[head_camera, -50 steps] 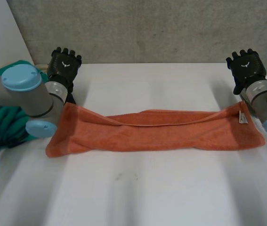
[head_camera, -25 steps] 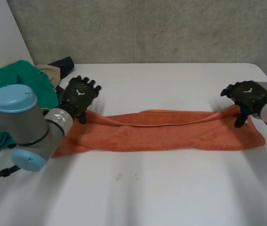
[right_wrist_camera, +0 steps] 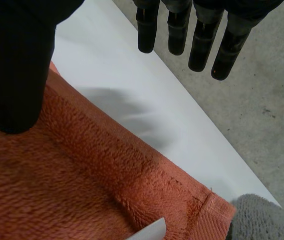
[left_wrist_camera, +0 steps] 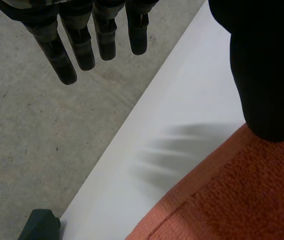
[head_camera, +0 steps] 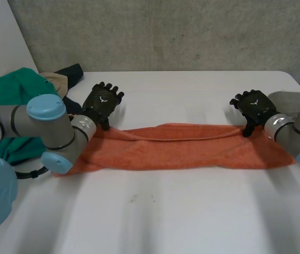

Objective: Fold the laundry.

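Towel (head_camera: pixel 181 151) lies beneath straight-fingered left hand (head_camera: pixel 103 100) and right hand (head_camera: pixel 253 106).

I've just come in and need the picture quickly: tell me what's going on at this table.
The robot is working on a long orange towel lying doubled lengthwise across the white table. Its left hand is at the towel's far edge near one end, its right hand at the far edge near the other. Both are open, gripping nothing yet. A heap of green cloth lies at the table's left end.
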Robot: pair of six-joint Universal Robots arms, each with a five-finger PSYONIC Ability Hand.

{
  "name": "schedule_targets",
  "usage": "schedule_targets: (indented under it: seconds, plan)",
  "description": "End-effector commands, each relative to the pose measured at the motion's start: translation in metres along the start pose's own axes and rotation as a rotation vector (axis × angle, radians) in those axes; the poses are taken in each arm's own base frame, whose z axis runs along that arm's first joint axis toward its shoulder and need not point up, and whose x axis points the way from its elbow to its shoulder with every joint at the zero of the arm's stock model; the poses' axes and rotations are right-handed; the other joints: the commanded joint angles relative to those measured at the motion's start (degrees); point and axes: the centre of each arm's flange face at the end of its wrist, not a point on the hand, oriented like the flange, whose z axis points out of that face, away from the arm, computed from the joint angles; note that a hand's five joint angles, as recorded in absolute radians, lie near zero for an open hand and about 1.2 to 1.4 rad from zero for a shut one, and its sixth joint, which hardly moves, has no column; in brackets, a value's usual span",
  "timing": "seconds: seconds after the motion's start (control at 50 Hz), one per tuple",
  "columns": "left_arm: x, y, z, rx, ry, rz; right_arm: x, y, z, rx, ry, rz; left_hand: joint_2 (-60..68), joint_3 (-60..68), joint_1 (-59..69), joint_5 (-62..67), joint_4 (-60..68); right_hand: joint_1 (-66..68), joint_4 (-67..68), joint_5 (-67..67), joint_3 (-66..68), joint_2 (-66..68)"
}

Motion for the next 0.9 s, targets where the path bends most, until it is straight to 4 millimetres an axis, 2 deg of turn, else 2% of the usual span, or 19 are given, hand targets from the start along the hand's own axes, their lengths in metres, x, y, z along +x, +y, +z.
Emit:
schedule_targets:
  seconds: [0.02,0.12,0.24,0.3,0.4,0.48,0.52,0.56,0.64,0.78,0.9]
  plan:
    - [-0.012,0.010,0.024,0.034,-0.070,0.016,0.015,-0.002,0.017,0.043,0.114,-0.037,3.06,3.27,3.16,2.82,2.86,4.58,2.07,2.57,2.08,2.20]
    - [-0.041,0.006,0.040,0.058,-0.196,0.034,0.033,-0.018,0.030,0.158,0.292,-0.039,3.91,4.11,4.00,3.67,3.70,4.25,1.73,2.24,1.74,1.87]
    - [-0.043,-0.006,0.031,0.053,-0.195,0.026,0.033,-0.022,0.026,0.147,0.299,-0.018,3.74,3.94,3.83,3.50,3.54,4.25,1.73,2.24,1.74,1.87]
    - [-0.041,-0.010,0.021,0.034,-0.177,0.022,0.037,-0.034,0.015,0.139,0.291,-0.012,3.23,3.44,3.33,2.99,3.03,4.25,1.73,2.24,1.74,1.87]
    - [-0.036,-0.020,-0.010,-0.017,-0.138,0.008,0.033,-0.049,-0.011,0.102,0.235,0.007,2.06,2.26,2.15,1.81,1.85,4.58,2.07,2.57,2.08,2.20]
    - [-0.025,-0.019,-0.034,-0.072,-0.094,-0.009,0.026,-0.062,-0.047,0.051,0.149,0.040,1.89,2.09,1.98,1.65,1.69,5.42,2.91,3.41,2.92,3.04]
    - [-0.022,-0.018,-0.045,-0.096,-0.081,-0.014,0.029,-0.058,-0.059,0.006,0.139,0.053,1.89,2.09,1.98,1.65,1.69,5.59,3.08,3.58,3.09,3.21]
    - [-0.023,-0.026,-0.061,-0.108,-0.074,-0.019,0.033,-0.049,-0.077,-0.066,0.125,0.090,1.89,2.09,1.98,1.65,1.69,6.10,3.58,4.08,3.59,3.72]
    - [-0.017,-0.033,-0.085,-0.130,-0.051,-0.025,0.030,-0.032,-0.098,-0.186,0.089,0.149,1.72,1.93,1.82,1.48,1.52,7.43,4.92,5.42,4.93,5.05]
    - [-0.006,-0.043,-0.111,-0.140,-0.018,-0.030,0.023,-0.003,-0.116,-0.305,0.060,0.214,0.71,0.92,0.81,0.47,0.51,12.66,10.14,10.64,10.15,10.28]
    - [0.002,-0.045,-0.118,-0.145,0.005,-0.032,0.022,0.014,-0.123,-0.331,0.063,0.188,0.71,0.92,0.81,0.47,0.51,16.35,13.84,14.34,13.85,13.97]
